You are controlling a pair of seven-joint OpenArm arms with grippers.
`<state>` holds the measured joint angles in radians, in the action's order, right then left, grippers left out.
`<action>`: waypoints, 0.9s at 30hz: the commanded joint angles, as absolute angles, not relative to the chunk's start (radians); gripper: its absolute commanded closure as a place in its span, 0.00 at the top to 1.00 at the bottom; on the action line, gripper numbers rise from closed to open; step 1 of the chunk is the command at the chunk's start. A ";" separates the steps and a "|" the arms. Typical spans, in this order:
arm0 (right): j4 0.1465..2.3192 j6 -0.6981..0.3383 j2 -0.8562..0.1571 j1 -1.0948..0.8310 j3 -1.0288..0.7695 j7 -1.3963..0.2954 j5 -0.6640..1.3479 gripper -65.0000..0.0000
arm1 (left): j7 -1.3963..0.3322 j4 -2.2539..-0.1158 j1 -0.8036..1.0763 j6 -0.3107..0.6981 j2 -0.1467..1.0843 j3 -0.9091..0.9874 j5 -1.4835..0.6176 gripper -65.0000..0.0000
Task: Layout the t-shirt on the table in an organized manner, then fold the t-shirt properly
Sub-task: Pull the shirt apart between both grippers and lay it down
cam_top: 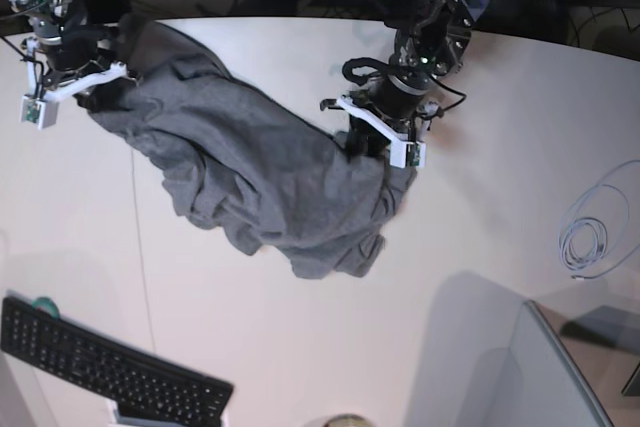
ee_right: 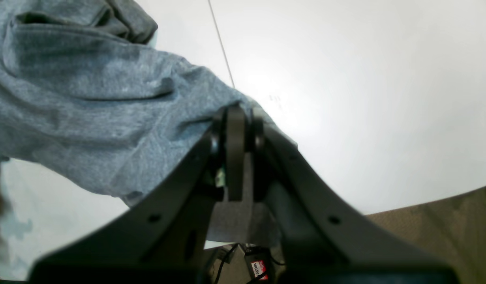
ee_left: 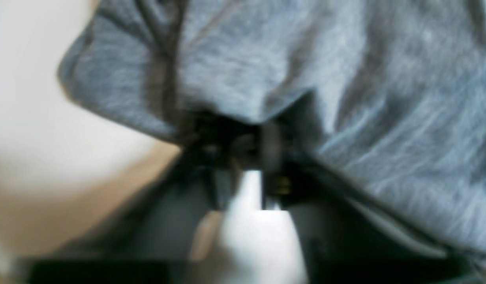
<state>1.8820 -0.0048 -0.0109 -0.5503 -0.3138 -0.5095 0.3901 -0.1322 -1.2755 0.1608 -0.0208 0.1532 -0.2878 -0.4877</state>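
White table (cam_top: 300, 347) carries the t-shirt (cam_top: 260, 177), bunched and stretched between both arms, left gripper (cam_top: 372, 139) closing on cloth and right gripper (cam_top: 88, 82) pinched on it; uneven pulling could slip a thin pinch.

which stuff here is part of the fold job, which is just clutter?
Job:
t-shirt
table
left gripper, closing on t-shirt
right gripper, shut on t-shirt

Clutter:
keyboard
coiled cable
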 commanded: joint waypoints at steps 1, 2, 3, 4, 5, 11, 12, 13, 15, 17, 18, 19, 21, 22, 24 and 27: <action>1.896 -0.008 -0.016 -0.550 -0.315 -0.487 0.395 0.00 | -0.113 -1.297 0.157 -0.016 0.177 -0.278 -0.489 0.00; 1.896 -0.008 -0.016 -0.547 -0.317 -0.487 0.395 0.00 | -0.113 -1.300 0.156 -0.016 0.200 -0.277 -0.489 0.00; 1.896 -0.008 -0.016 -0.539 -0.318 -0.487 0.394 0.00 | -0.111 -1.303 0.156 -0.016 0.228 -0.275 -0.489 0.00; 1.893 -0.008 -0.016 -0.535 -0.320 -0.487 0.394 0.00 | -0.110 -1.313 0.156 -0.016 0.249 -0.274 -0.489 0.00; 1.882 -0.008 -0.016 -0.526 -0.320 -0.487 0.394 0.00 | -0.110 -1.323 0.157 -0.016 0.275 -0.274 -0.489 0.00; 1.847 -0.008 -0.018 -0.464 -0.321 -0.576 0.394 0.00 | -0.113 -1.472 0.251 -0.016 0.409 -0.171 -0.489 0.00; 1.853 -0.008 -0.018 -0.461 -0.321 -0.596 0.394 0.00 | -0.114 -1.508 0.278 -0.016 0.423 -0.145 -0.489 0.00; 1.868 -0.008 -0.018 -0.460 -0.321 -0.607 0.394 0.00 | -0.114 -1.543 0.308 -0.016 0.438 -0.114 -0.489 0.00; 1.905 -0.007 -0.016 -0.466 -0.323 -0.615 0.394 0.00 | -0.114 -1.618 0.361 -0.016 0.456 -0.061 -0.487 0.00; 1.933 -0.007 -0.016 -0.495 -0.323 -0.638 0.395 0.00 | -0.114 -1.676 0.430 -0.016 0.456 -0.018 -0.487 0.00; 1.936 -0.007 -0.016 -0.506 -0.323 -0.671 0.397 0.00 | -0.114 -1.693 0.466 -0.016 0.456 -0.007 -0.486 0.00; 1.931 -0.008 -0.016 -0.506 -0.321 -0.704 0.397 0.00 | -0.114 -1.696 0.490 -0.016 0.456 -0.002 -0.472 0.00; 1.897 -0.008 -0.016 -0.503 -0.318 -0.750 0.398 0.00 | -0.114 -1.685 0.526 -0.016 0.450 -0.018 -0.414 0.00; 1.873 -0.008 -0.016 -0.501 -0.318 -0.756 0.398 0.00 | -0.114 -1.675 0.539 -0.016 0.446 -0.030 -0.369 0.00; 1.833 -0.008 -0.016 -0.486 -0.321 -0.760 0.398 0.00 | -0.114 -1.650 0.568 -0.016 0.418 -0.054 -0.283 0.00; 1.824 -0.008 -0.016 -0.487 -0.321 -0.763 0.398 0.00 | -0.114 -1.643 0.619 -0.016 0.366 -0.045 -0.189 0.00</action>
